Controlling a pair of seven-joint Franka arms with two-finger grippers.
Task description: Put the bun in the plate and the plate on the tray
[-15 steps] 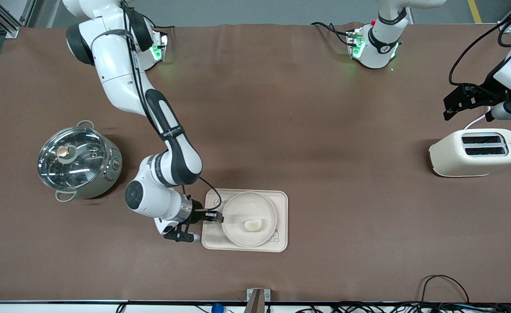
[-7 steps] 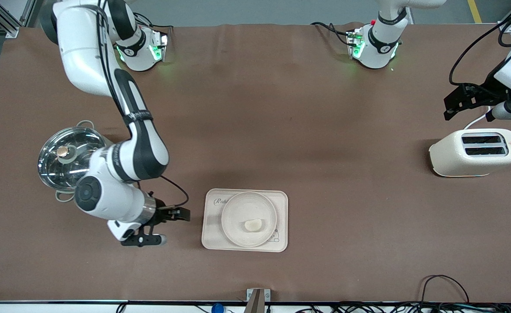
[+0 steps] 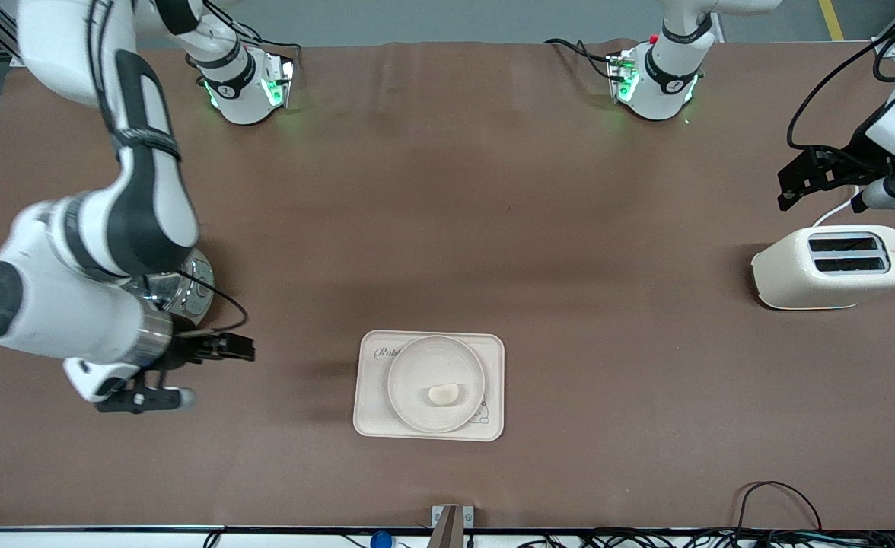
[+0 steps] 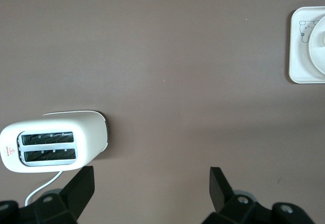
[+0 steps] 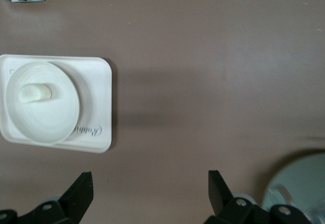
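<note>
Starting w/ the front view: the bun [image 3: 443, 393] is lying in the plate [image 3: 417, 361], slightly nearer the camera than the plate's centre. The plate is sitting on the tray [image 3: 493, 388], and the tray's script corner is showing past the plate rim toward the right arm's end of the table. The right gripper [image 3: 236, 348] is hanging over bare table between the pot [image 3: 189, 293] and the tray, well apart from the tray; its fingers are standing spread w/ nothing between them. The right arm is covering most of the pot. The left gripper [image 3: 790, 186] is hovering above the toaster [image 3: 832, 268] at the left arm's end of the table; the arm is waiting. The finger gap is hard to read here.

Left wrist view: the left gripper [image 4: 152, 188] is showing both fingers [image 4: 81, 186] wide apart, released, holding nothing. The toaster [image 4: 53, 148] is lying below it w/ both slots visible, and a corner of the tray [image 4: 299, 51] w/ the rabbit drawing is appearing at the frame edge.

Right wrist view: the right gripper [image 5: 150, 191] is also showing fingers [image 5: 81, 191] parted and empty. The tray [image 5: 96, 107] is carrying the plate [image 5: 56, 122] w/ the bun [image 5: 35, 93] inside. A pale curved shape [image 5: 299, 181] at the frame corner is probably the pot lid.
</note>
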